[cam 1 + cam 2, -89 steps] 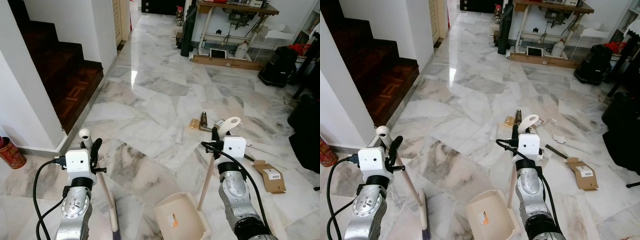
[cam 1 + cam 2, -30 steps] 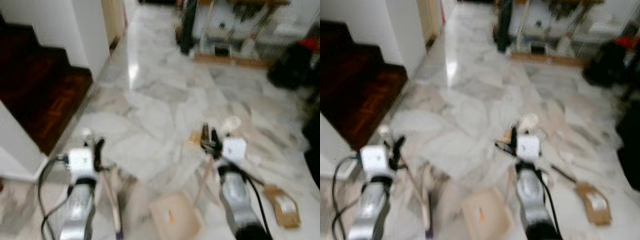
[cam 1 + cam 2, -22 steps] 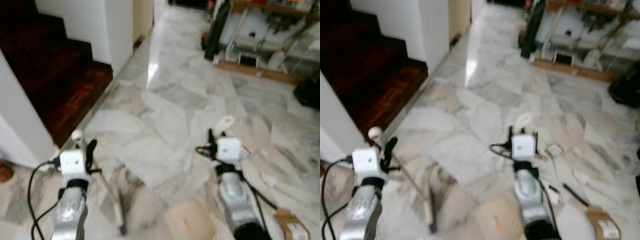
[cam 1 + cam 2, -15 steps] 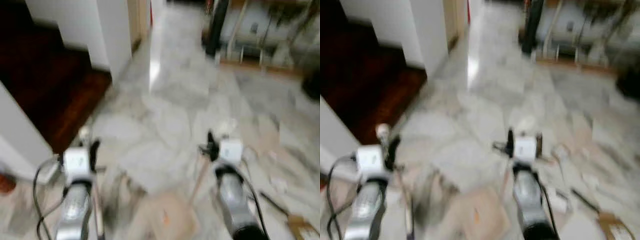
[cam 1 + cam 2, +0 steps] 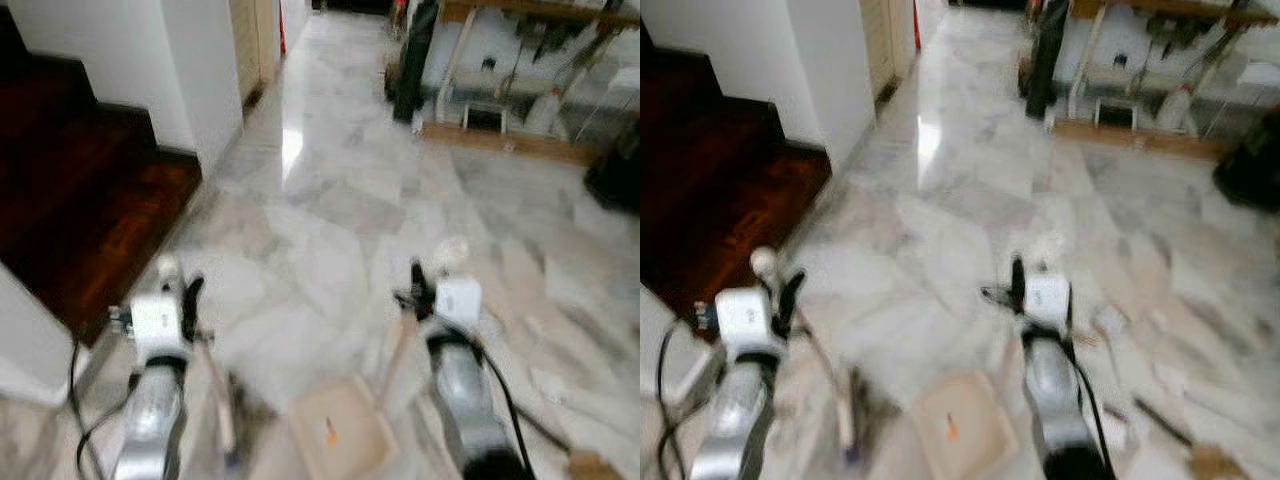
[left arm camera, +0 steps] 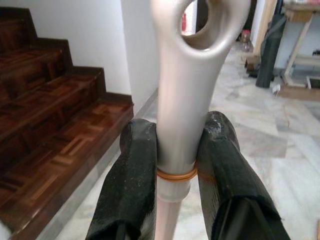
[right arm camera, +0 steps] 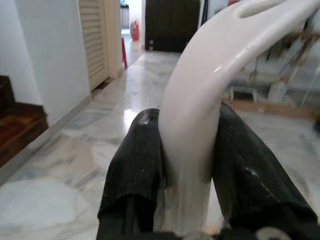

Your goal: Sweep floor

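Marble floor (image 5: 330,210) with both tools in hand, head views blurred.

Nearest, the dustpan (image 5: 338,438) rests flat on the floor between the two arms. Left of it, the left gripper (image 6: 175,175) has its fingers (image 6: 135,170) clamped around the broom handle (image 6: 185,100), arm reaching forward, the broom (image 5: 215,395) slanting down to the floor. Right of the dustpan, the right gripper (image 7: 182,150) is clamped on the dustpan handle (image 7: 200,100). Scraps of litter (image 5: 545,385) lie right of the dustpan. Farther left stands a dark wooden staircase (image 5: 70,180); far beyond, a workbench (image 5: 520,60).
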Robot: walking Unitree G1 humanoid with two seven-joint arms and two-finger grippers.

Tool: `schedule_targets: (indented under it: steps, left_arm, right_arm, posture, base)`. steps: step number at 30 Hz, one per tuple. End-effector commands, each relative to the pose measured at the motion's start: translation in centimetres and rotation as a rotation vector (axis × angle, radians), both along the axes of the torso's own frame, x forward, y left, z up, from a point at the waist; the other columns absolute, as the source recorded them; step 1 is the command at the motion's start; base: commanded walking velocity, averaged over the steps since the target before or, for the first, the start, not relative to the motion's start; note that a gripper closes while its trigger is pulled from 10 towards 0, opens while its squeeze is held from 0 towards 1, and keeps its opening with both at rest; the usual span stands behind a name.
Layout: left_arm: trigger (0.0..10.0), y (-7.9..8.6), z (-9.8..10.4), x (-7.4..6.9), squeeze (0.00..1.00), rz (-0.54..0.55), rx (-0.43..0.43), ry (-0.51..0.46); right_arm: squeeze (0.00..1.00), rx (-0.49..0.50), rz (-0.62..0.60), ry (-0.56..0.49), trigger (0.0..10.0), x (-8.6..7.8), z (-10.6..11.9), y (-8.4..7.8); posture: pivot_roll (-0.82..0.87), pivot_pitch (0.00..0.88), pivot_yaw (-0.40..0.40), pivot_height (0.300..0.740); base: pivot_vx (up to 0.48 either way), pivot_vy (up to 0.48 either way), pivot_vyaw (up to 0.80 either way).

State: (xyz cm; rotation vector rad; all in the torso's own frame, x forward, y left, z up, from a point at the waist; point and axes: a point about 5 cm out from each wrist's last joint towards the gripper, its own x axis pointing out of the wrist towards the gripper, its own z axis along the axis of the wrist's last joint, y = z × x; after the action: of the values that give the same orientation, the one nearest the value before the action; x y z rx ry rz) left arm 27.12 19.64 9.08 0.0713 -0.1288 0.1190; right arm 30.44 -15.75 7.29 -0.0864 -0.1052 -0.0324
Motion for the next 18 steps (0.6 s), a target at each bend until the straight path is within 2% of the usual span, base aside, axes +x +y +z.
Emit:
schedule_targets:
  steps: [1,18]
  left_arm:
    - [10.0,0.06,0.64,0.14,0.0,-0.003,0.006,-0.031]
    - [10.0,-0.07,0.69,0.26,0.0,-0.012,0.006,-0.032]
  right_arm:
    - [0.0,-0.002,0.007,-0.046,10.0,0.46,1.11,0.24]
    - [0.0,0.011,0.008,-0.051,10.0,0.61,1.27,0.37]
  posture:
    - [0.09,0.057,-0.058,0.74]
    - [0.09,0.042,-0.051,0.74]
  base:
    - [0.356,0.0,0.0]
    - [0.353,0.0,0.0]
